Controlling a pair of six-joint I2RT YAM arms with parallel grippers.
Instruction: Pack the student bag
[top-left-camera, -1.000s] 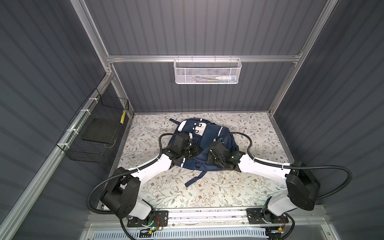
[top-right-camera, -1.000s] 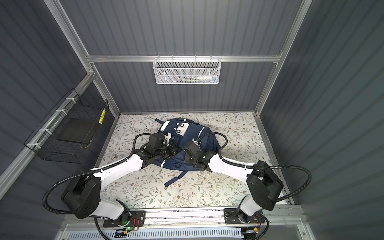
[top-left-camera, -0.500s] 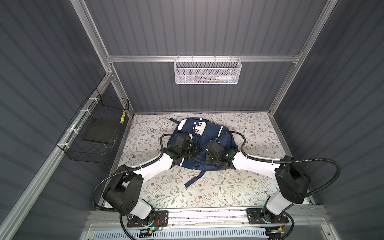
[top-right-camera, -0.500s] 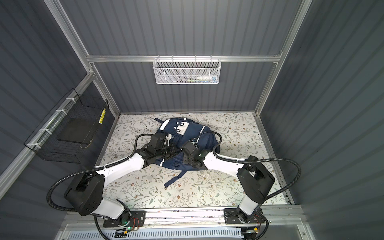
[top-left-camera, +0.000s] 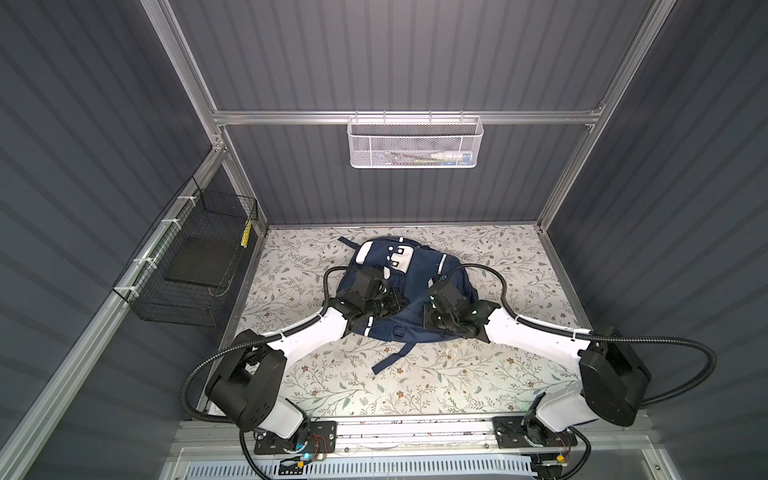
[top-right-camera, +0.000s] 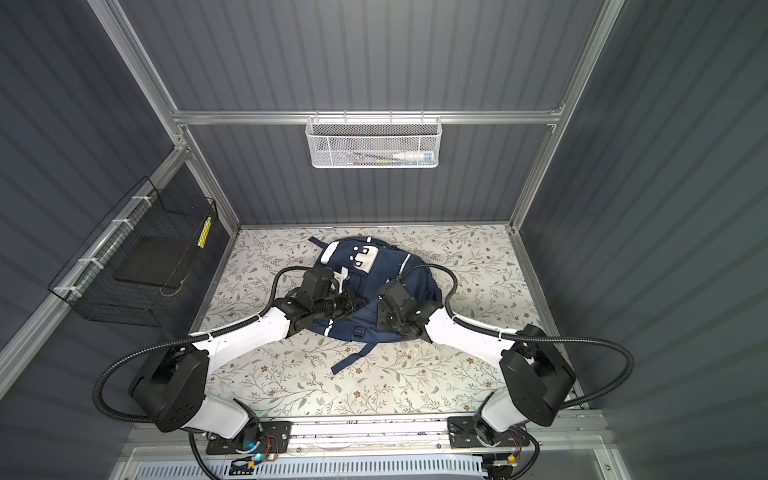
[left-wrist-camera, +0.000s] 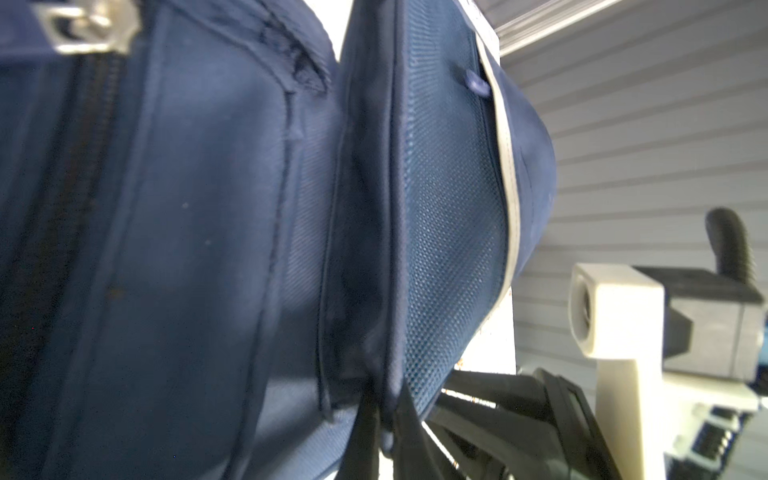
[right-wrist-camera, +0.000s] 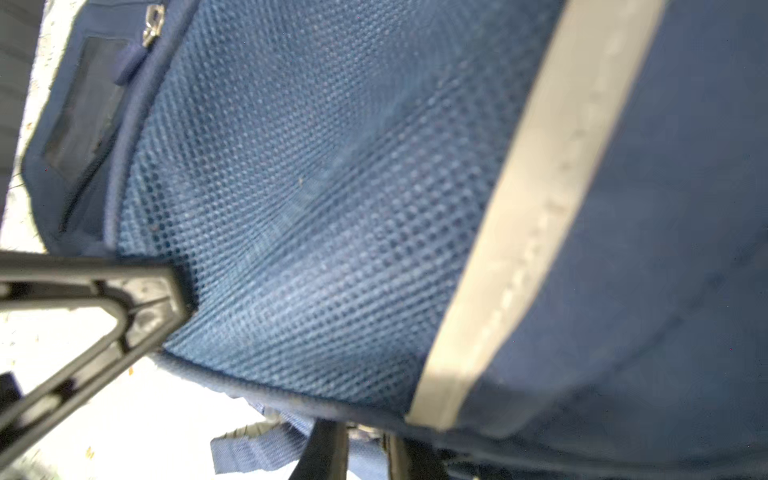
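I am looking down on the floral-print table (top-left-camera: 415, 386), which is taking up the whole floor of the cell. The student bag (top-left-camera: 419, 270) is lying on it, slightly behind the middle and with its white patch toward the back wall. Both arms are reaching in over its near half. A black wire basket (top-left-camera: 187, 266) is hanging on the left wall with a dark flat thing inside. A smaller white mesh basket (top-left-camera: 413, 141) is hanging from the rear rail (its contents are too small for me to name). In the left wrist view, the left gripper (left-wrist-camera: 386, 432) is sitting with its fingers pressed together, pinching the folded edge of the bag's mesh pocket (left-wrist-camera: 449, 232). In the right wrist view, the right gripper (right-wrist-camera: 357, 449) is meeting the bag's lower hem with its fingers standing close together. I cannot tell whether they are biting any fabric. A loose navy strap (top-left-camera: 390, 361) is trailing off the bag across the table toward the arms' bases. The white stripe (right-wrist-camera: 540, 208) is running beside the mesh, and a metal zipper pull (left-wrist-camera: 83, 29) is showing blurred at the frame corner.
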